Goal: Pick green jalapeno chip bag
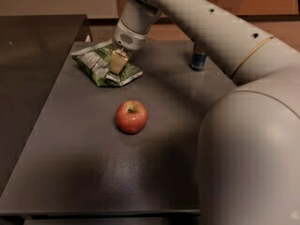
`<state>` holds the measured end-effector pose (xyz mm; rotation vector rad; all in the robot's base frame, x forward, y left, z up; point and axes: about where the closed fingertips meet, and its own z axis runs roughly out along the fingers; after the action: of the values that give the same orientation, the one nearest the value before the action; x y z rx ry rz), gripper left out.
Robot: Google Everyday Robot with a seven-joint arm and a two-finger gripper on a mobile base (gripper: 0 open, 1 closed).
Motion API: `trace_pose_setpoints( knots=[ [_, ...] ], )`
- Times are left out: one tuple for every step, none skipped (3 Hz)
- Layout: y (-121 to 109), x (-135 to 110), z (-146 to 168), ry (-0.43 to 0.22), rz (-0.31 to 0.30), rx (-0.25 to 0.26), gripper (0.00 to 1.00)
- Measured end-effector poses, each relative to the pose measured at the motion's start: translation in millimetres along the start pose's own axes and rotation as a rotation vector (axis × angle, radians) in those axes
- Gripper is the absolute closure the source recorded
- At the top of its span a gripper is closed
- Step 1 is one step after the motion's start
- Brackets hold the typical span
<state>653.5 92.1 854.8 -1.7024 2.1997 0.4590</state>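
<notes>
The green jalapeno chip bag [98,65] lies flat at the table's far left, green and crinkly, with a white label panel facing up. My gripper [118,61] comes down from the white arm [197,22] and sits on the middle of the bag, touching its top side. The bag's centre is hidden under the gripper.
A red apple [131,117] sits on the dark table [93,172], nearer than the bag. A small blue can [198,60] stands at the far right behind the arm. The arm's large white body fills the right side. A second dark surface [28,55] adjoins on the left.
</notes>
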Motion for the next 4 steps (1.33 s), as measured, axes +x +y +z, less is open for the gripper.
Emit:
trace_pose_setpoints(
  knots=[
    [11.2,-7.1,-24.5,-0.010,-0.021,-0.010,1.00],
    [28.0,-19.7,-59.4,-0.030,-0.057,-0.013,1.00],
    [40.2,-35.5,-98.9,-0.048,-0.100,-0.006,1.00],
    [41.2,-55.7,-136.0,-0.092,-0.138,0.034,1.00]
  ],
)
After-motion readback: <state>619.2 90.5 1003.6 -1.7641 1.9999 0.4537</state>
